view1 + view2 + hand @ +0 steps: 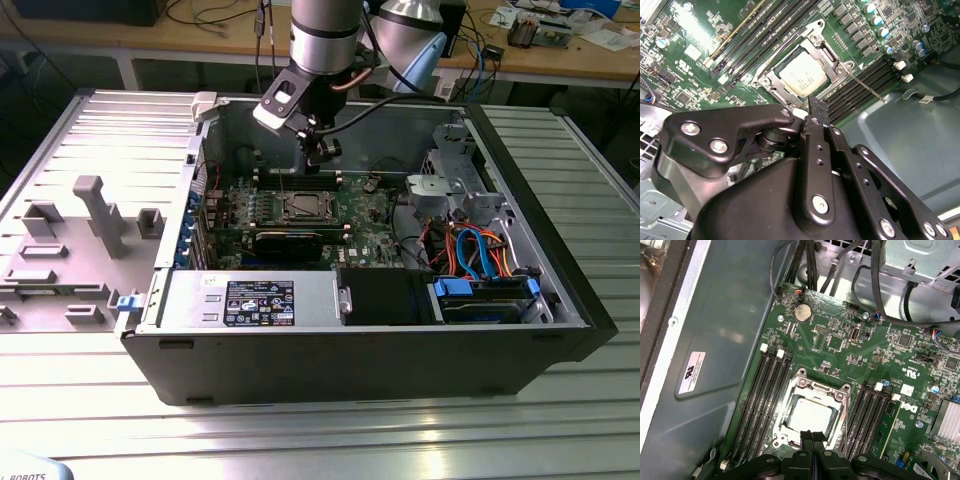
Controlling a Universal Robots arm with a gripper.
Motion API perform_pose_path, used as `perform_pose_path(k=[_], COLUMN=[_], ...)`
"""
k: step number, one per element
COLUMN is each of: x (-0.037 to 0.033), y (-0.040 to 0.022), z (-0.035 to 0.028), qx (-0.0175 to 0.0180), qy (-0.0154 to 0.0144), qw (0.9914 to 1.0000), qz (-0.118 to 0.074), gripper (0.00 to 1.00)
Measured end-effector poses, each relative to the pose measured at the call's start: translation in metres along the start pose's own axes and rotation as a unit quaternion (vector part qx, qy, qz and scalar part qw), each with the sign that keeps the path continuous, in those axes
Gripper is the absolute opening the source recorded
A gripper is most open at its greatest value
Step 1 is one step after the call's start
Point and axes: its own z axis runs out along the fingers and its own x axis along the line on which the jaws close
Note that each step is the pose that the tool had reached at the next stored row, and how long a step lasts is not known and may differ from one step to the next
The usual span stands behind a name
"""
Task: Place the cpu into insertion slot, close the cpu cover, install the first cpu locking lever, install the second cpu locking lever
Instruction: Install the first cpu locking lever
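Gripper above cpu, inside open computer case

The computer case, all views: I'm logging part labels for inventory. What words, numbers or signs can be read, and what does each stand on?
White sticker on the case wall: print too small to read.
Black label on the silvery housing: print too blurred to read.
White markings on the motherboard: too small to quote reliably.

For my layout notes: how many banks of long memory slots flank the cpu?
2. One bank lies between the cpu and the grey case wall; the other bank lies on the cpu's opposite side. The gripper covers part of the board, so more could be hidden.
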Motion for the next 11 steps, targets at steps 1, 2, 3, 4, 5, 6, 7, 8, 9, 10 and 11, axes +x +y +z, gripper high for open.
perform_pose_path(k=[1,2,3,4,5,6,7,8,9,10,11], x=[0.0,0.0,0.0,0.0,0.0,0.0,0.0,0.0,0.0,0.0,0.0], y=[0.0,0.0,0.0,0.0,0.0,0.0,0.0,0.0,0.0,-0.0001,-0.0001], z=[0.0,0.0,0.0,0.0,0.0,0.0,0.0,0.0,0.0,0.0,0.0], qx=[0.0003,0.0006,0.0009,0.0012,0.0014,0.0018,0.0022,0.0026,0.003,0.0032,0.0034], qy=[0.0,0.0,0.0,0.0,0.0,0.0001,0.0001,0.0001,0.0001,0.0001,0.0001], qw=[0.99999,0.99997,0.99994,0.99988,0.99984,0.99972,0.9996,0.99936,0.99923,0.99908,0.99897], qz=[-0.003,-0.008,-0.011,-0.015,-0.018,-0.024,-0.028,-0.036,-0.039,-0.043,-0.045], gripper=[0.11,0.11,0.11,0.11,0.11,0.11,0.11,0.11,0.11,0.11,0.11])
